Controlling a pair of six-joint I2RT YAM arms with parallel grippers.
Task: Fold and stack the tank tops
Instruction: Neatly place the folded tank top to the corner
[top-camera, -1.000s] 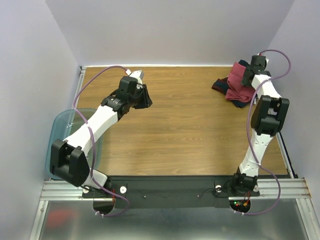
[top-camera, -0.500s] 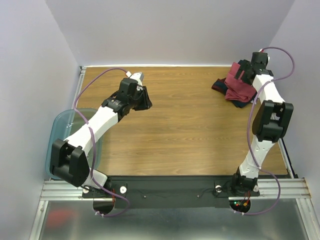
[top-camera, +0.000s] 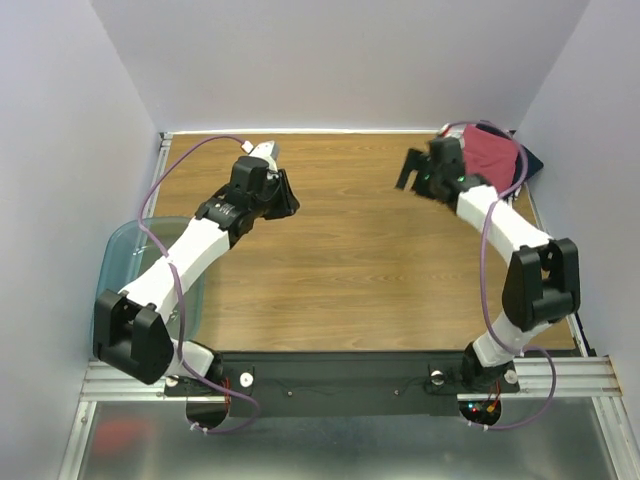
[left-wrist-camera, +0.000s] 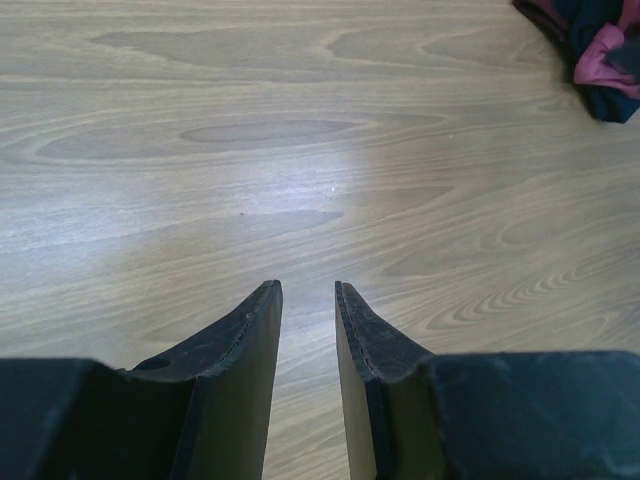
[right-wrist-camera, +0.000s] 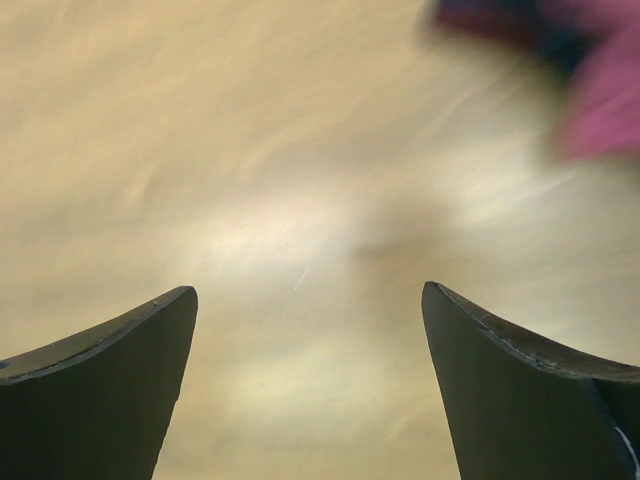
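Overhead, my right pincer (top-camera: 412, 170) stands spread wide above the tabletop (top-camera: 350, 260), gripping nothing. The tank tops (top-camera: 493, 148) lie bunched near it on its right, maroon over navy. No view shows the heap whole. My right wrist view blurs it, and my left wrist view catches just an edge, far ahead-right of my left pincer (left-wrist-camera: 308, 290), whose jaws stand slightly apart, empty. Crumpled so, the heap shows no long axis or heading.
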